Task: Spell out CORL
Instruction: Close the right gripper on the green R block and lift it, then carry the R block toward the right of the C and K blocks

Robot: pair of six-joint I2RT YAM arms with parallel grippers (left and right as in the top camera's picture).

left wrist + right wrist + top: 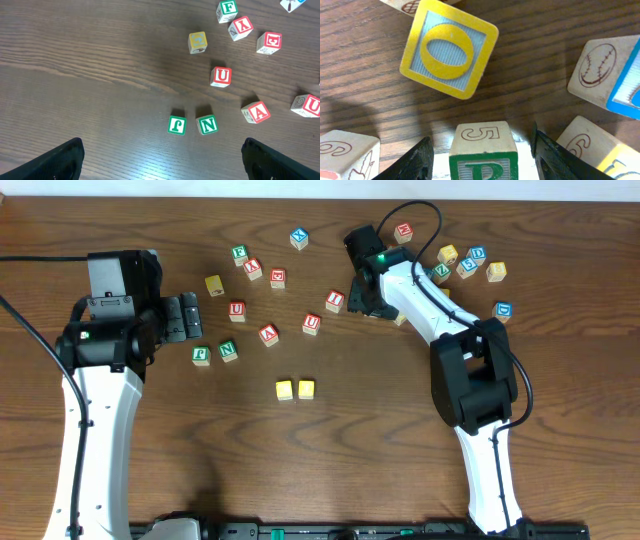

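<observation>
Currently, R pickup: right gripper (481, 142) part-open astride green-lettered white wooden cube (483, 152); left gripper (161, 150) wide, empty. Next: close, lift.

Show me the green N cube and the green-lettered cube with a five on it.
green N cube (207, 124): left wrist view, centre of lettered face.
green-lettered cube (481, 133): right wrist view, on the five.

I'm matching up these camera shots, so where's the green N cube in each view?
Overhead: the green N cube sits left of centre, at mid-height.
Left wrist: the cube is in the lower middle.
Right wrist: not in it.
Shared landmark: another green cube just to its left in both views.
</observation>
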